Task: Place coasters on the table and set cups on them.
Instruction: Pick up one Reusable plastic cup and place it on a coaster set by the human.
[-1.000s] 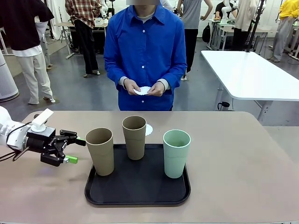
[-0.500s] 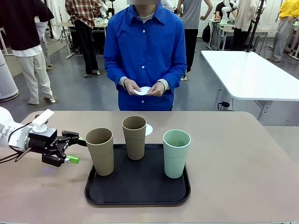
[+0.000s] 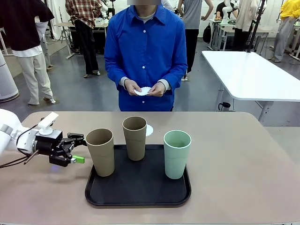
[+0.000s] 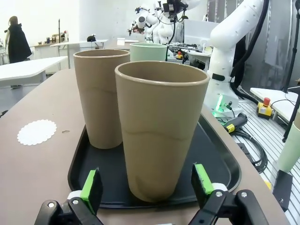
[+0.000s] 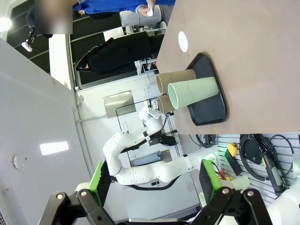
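Left jaws wide open, holding nothing, low over the large beige-tan smooth counter with rounded corners (image 3: 243, 159), left arm (image 3: 11, 133) coming in from the left edge. They point sideways at the near tall tapered tan-brown tumbler (image 3: 100, 152). On the left wrist cam that near tumbler (image 4: 161, 131) sits centred just ahead of the two green pads (image 4: 91, 185), gap on both sides, no contact I can see. All three cups stand upright on the black rectangular tray (image 3: 140, 199): the near tan one at the middle of the left edge, a second tan-brown tumbler (image 3: 135, 138) at the back middle, a pale mint green tumbler (image 3: 177, 154) on the right. Cups not yet on coasters. One small round white lacy paper doily (image 3: 149, 130) lies flat on the counter just behind the tray, partly hidden by the second tan tumbler. Left wrist cam shows the same doily (image 4: 37, 132) on bare counter, apart from the tray (image 4: 220, 161). Person in a blue shirt stands at the far side, both hands (image 3: 132, 87) at waist height holding more white doily paper (image 3: 143, 91); can't tell how many sheets. Right jaws also wide open and empty, pads (image 5: 100, 180) spread, well away from the counter. From there I see the tray (image 5: 208, 101), the three cups and the lone doily (image 5: 183, 41) far off.
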